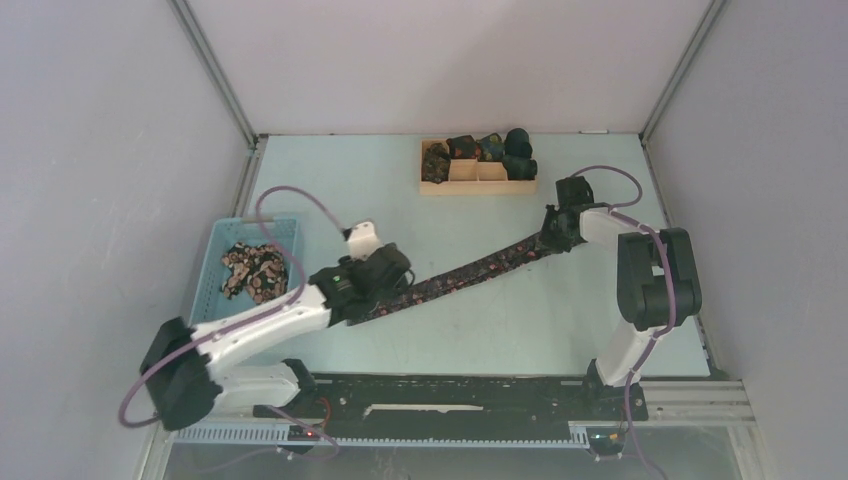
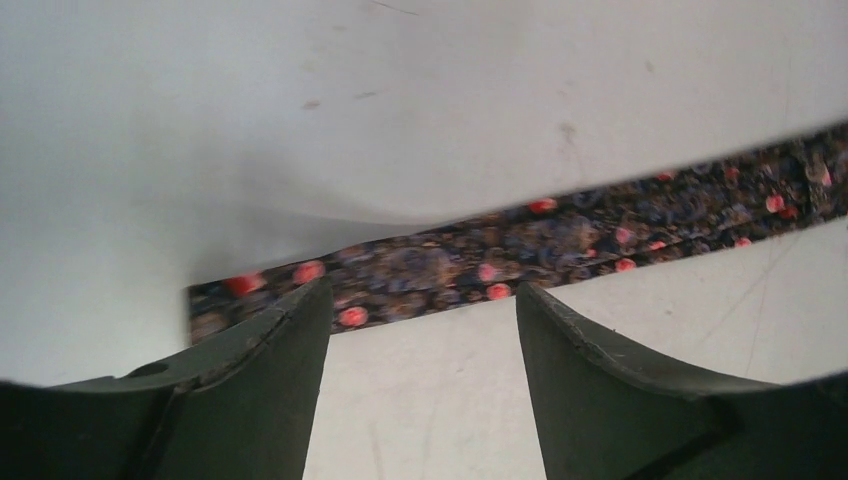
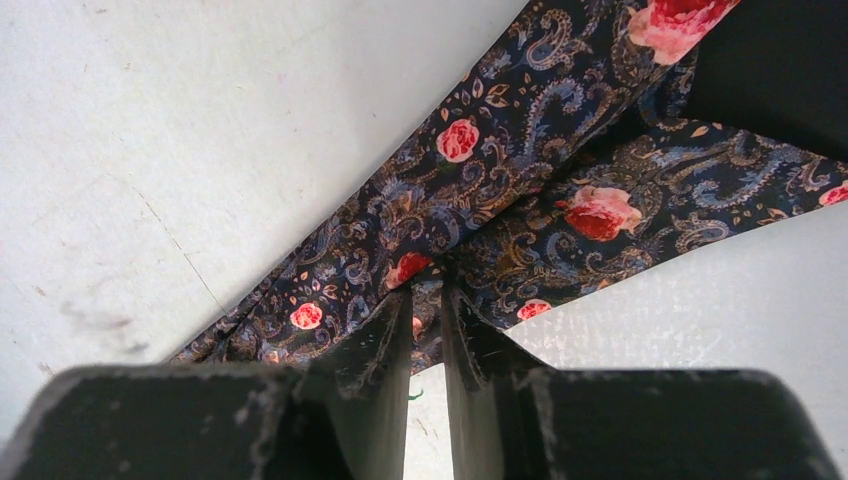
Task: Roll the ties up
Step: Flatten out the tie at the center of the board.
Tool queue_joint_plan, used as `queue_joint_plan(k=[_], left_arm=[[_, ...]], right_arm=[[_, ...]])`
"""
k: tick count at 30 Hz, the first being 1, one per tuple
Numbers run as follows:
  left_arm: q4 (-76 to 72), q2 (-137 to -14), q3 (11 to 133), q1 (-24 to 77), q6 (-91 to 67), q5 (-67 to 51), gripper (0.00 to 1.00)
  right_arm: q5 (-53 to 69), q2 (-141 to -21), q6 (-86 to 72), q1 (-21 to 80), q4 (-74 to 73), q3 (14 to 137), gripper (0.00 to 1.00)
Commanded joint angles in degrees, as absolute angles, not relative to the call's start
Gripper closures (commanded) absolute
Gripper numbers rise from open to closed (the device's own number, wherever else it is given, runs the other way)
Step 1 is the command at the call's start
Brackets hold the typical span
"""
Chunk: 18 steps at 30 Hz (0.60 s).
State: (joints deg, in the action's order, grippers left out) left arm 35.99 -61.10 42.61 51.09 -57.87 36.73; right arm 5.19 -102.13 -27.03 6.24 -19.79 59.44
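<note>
1. Top view: one tie lies stretched diagonally across the table, with an arm at each end. Loose ties are heaped in the blue basket, and rolled ties sit in the wooden tray.
2. Left wrist view: the left gripper has its jaws wide apart and holds nothing. The tie's end lies just beyond the fingertips (only this view shows that end free).
3. Right wrist view: the right gripper is pinched tight on the wide end's fabric, a grip the top view also shows. The tie looks laid out and rolling not yet begun. Next, the left jaws probably need to move along to the middle of the tie.
</note>
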Motion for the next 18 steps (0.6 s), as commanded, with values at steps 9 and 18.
queue_joint_plan(k=[9, 18], left_arm=[[27.1, -92.3, 58.5, 52.0, -49.3, 22.2, 0.26], [30.6, -101.4, 62.2, 52.4, -49.4, 21.8, 0.26]], right_arm=[[3.4, -103.5, -26.5, 4.8, -22.3, 60.2, 0.81], [3.8, -103.5, -26.5, 4.6, -22.1, 60.2, 0.82]])
